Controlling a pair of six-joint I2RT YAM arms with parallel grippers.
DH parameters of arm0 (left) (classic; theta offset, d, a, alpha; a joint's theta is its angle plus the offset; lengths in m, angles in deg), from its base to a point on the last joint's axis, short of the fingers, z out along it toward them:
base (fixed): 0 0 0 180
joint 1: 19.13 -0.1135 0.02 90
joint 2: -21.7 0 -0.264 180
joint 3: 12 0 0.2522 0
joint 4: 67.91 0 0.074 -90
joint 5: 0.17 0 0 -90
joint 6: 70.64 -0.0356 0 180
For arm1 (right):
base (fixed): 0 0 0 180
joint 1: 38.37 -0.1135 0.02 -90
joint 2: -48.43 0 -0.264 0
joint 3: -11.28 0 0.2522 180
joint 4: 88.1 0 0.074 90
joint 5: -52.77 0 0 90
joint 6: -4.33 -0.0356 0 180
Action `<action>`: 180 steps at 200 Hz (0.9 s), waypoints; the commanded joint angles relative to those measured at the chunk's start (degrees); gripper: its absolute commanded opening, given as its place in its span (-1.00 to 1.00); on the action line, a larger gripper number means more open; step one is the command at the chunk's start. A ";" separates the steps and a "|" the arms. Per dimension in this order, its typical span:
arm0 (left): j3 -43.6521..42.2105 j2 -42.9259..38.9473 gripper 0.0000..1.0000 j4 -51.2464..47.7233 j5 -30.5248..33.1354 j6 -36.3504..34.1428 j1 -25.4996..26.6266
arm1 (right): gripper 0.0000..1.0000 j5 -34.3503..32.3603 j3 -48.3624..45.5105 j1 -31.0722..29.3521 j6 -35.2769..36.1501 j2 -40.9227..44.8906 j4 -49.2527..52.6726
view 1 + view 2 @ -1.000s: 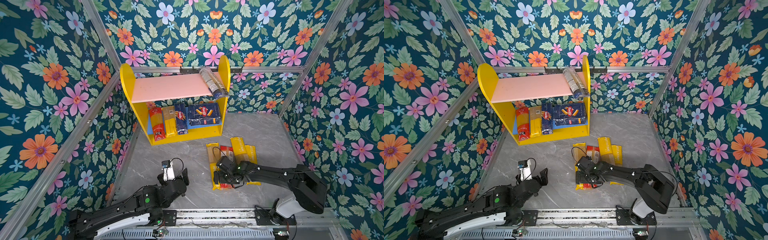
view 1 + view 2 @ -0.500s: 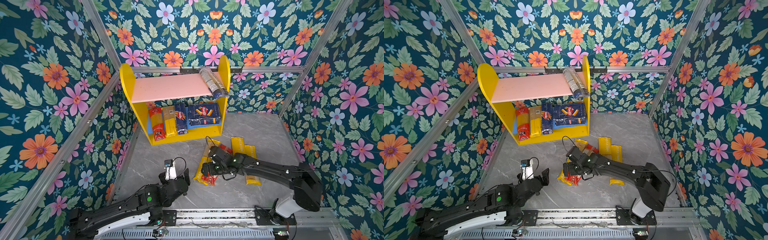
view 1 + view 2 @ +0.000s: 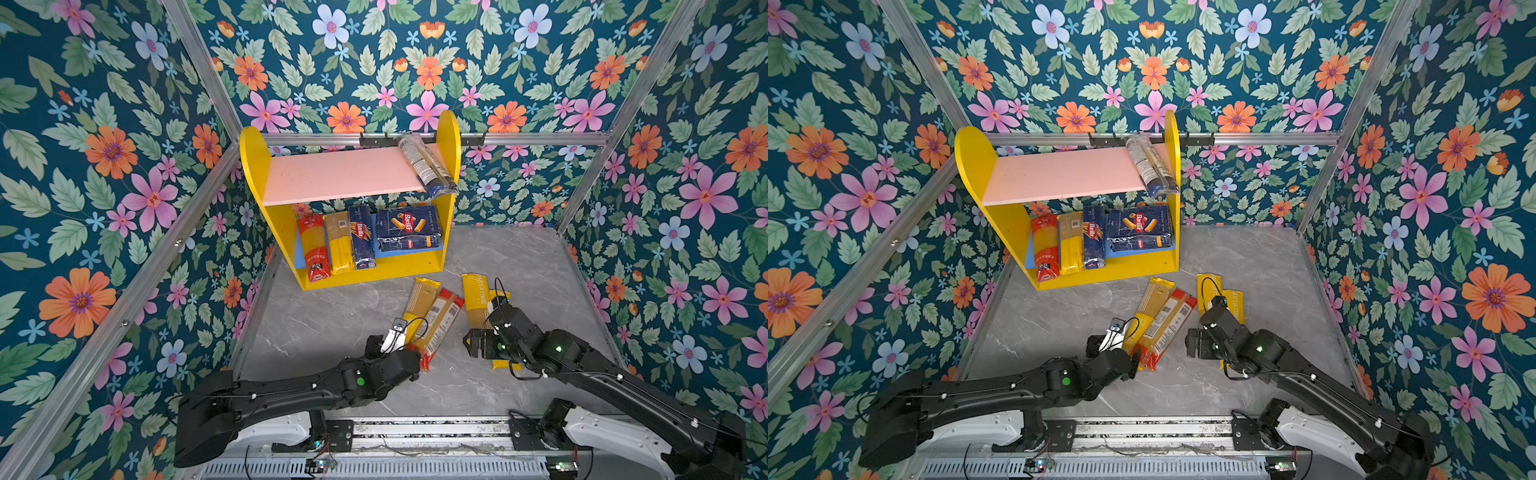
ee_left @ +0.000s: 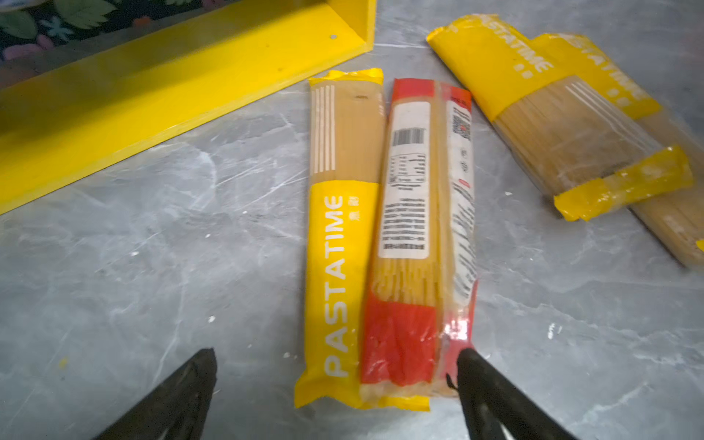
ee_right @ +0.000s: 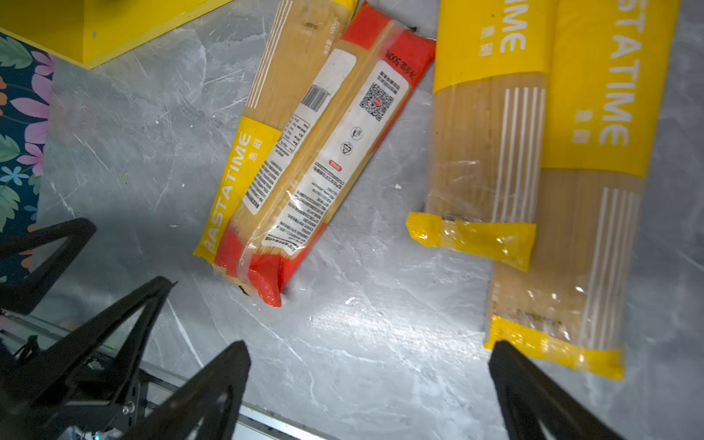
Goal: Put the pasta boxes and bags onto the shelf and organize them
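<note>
The shelf (image 3: pixel 340 174) holds a clear bag with a blue end (image 3: pixel 426 166) on its pink board. A red bag (image 3: pixel 314 245), a yellow bag (image 3: pixel 338 241) and both blue pasta boxes (image 3: pixel 409 226) stand on the blue board. A yellow PASTATIME bag (image 4: pixel 339 244) and a red-and-clear bag (image 4: pixel 415 236) lie slanted side by side on the floor. My left gripper (image 4: pixel 335 360) is open, its fingers on either side of their near ends. Two more yellow bags (image 5: pixel 552 152) lie to the right. My right gripper (image 5: pixel 369 350) is open over bare floor beside them.
The grey marble floor (image 3: pixel 332 324) is walled in by floral panels and aluminium posts. The shelf's yellow base (image 4: pixel 152 87) lies just beyond the slanted bags. A metal rail (image 3: pixel 415 432) runs along the front edge, where both arms are mounted.
The right gripper dragged the yellow and red bags leftward out of the pile, let go and drew back to the right. The left gripper moved right to their near ends.
</note>
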 commanded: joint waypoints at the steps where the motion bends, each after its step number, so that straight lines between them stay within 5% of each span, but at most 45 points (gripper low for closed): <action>1: 1.32 5.20 1.00 11.11 -4.23 -6.78 -0.16 | 0.99 -1.21 -1.05 0.07 -0.40 2.50 2.96; 56: 5.63 16.34 1.00 16.85 -9.42 -10.21 -1.94 | 0.99 -1.46 -2.51 0.28 0.43 5.67 3.95; 180: 4.02 26.05 0.99 25.79 -14.62 -9.03 -4.08 | 0.99 -1.89 -2.26 0.81 1.39 7.58 5.70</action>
